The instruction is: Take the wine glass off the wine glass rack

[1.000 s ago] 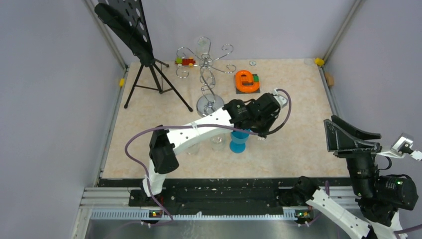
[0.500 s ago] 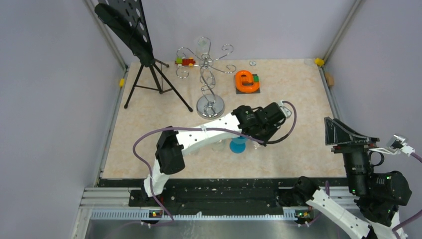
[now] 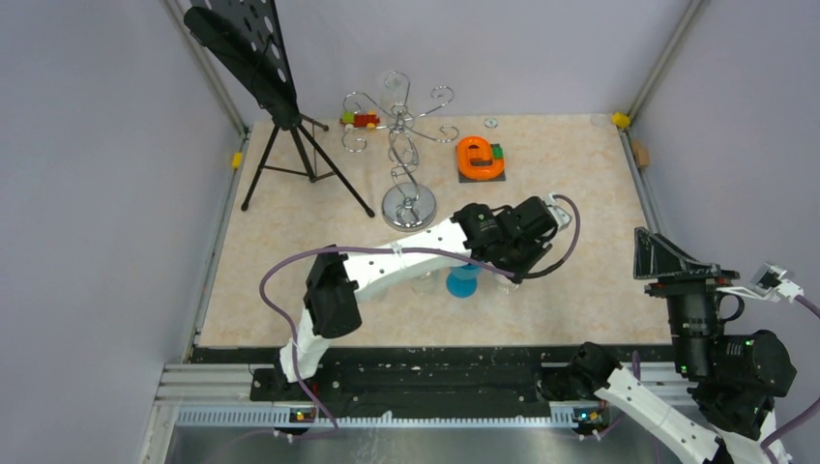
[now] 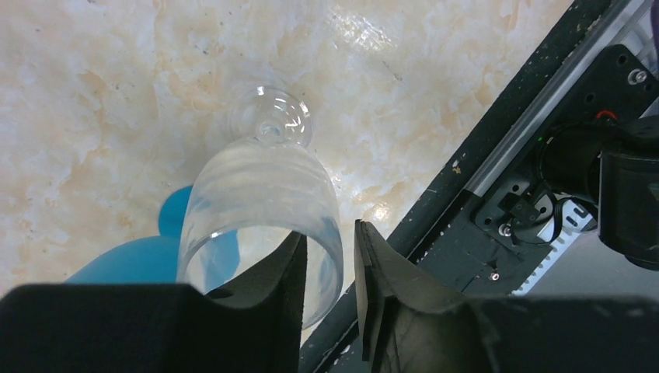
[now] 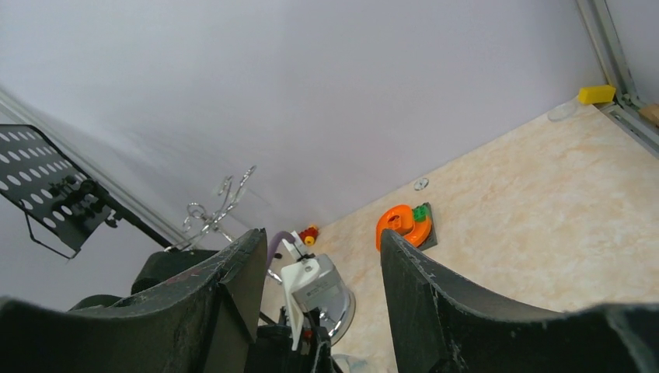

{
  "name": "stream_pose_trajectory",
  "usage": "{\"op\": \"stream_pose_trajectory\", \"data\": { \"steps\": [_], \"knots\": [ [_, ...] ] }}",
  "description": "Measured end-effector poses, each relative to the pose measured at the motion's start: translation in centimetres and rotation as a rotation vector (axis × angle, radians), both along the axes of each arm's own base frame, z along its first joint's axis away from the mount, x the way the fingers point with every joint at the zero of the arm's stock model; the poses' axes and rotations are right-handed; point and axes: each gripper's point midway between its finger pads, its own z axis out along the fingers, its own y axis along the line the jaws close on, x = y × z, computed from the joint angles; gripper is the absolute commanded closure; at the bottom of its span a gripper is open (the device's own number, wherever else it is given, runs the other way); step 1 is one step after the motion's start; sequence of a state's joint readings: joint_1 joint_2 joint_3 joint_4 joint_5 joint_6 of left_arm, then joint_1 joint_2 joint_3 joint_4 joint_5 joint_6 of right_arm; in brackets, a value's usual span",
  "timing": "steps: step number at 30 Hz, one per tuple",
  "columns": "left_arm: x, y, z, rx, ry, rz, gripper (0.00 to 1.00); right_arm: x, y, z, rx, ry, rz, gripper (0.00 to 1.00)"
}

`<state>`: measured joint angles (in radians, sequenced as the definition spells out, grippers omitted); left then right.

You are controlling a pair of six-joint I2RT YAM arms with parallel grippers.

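Right claw (image 5: 322, 237) hangs released at the near right edge of the counter (image 3: 580, 174), its fingers spread wide with nothing between them; it points up toward the back wall. Farther in, the left claw (image 4: 330, 233) sits over the wine glass (image 4: 260, 186), its fingers narrowly parted astride one side of the rim; whether they pinch the glass wall I cannot tell. The glass is off the rack, with its foot on the counter and its mouth toward the wrist camera, just beside a blue cup-like thing (image 3: 463, 280). Beyond them the wine glass rack (image 3: 406, 135) stands on its round mirrored base, well apart from the glass; an orange ring-shaped piece (image 3: 479, 157) lies to its right; a small toy car (image 3: 361, 120) sits behind it by the wall; a black music stand (image 3: 280, 106) fills the far left corner.
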<state>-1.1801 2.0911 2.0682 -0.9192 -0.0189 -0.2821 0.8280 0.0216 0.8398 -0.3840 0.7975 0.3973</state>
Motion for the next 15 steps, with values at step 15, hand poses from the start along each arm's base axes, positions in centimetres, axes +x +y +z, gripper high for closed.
{"op": "stream_pose_trajectory", "data": {
  "steps": [15],
  "knots": [
    [0.7,-0.2,6.2,-0.128,-0.081,0.016,0.23,0.1,-0.1,-0.2,0.02,0.011,-0.009,0.44]
  ]
}}
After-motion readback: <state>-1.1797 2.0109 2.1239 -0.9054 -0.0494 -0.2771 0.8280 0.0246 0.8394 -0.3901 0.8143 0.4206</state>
